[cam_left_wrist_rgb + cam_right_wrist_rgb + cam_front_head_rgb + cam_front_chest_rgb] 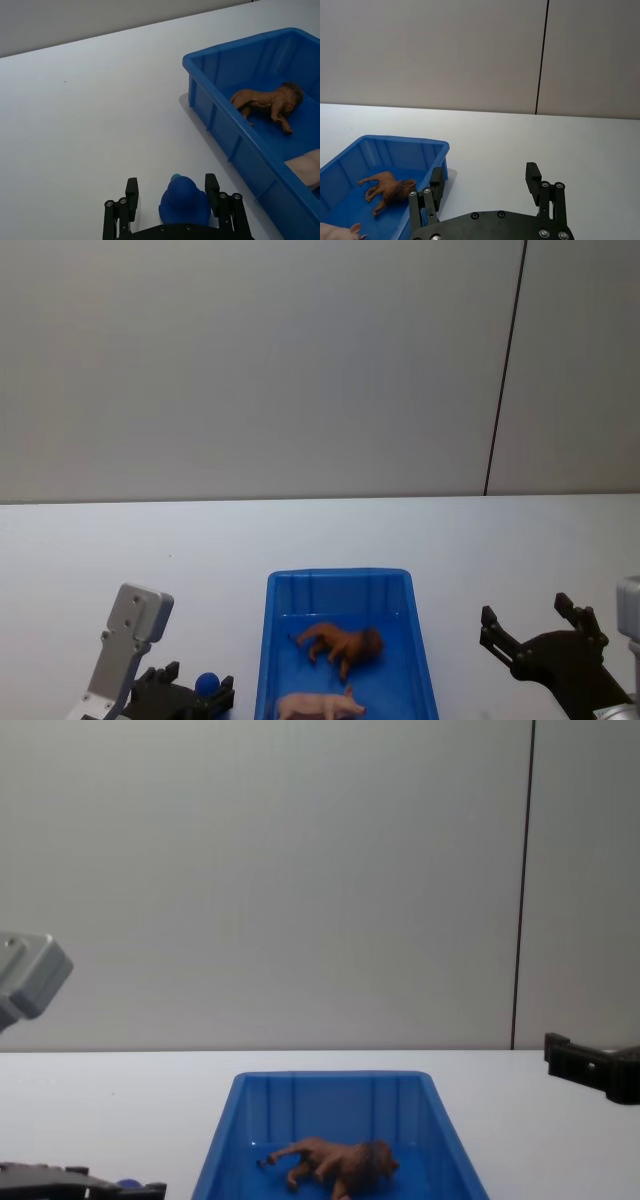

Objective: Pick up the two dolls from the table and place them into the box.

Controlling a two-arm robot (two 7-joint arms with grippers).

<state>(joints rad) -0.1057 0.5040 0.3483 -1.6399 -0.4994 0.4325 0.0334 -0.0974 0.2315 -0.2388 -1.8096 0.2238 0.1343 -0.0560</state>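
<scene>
Apparently both lion, pig in box; chest view hides pig.

light: even, soft, diffuse, source not visible | brightness: moderate, slightly dim grey wall | shadows: faint soft one on the table beside the box wall, weak shade inside the box | glare: none on the tabletop | focus: sharp across views | distortion: none evident at the edges
</scene>
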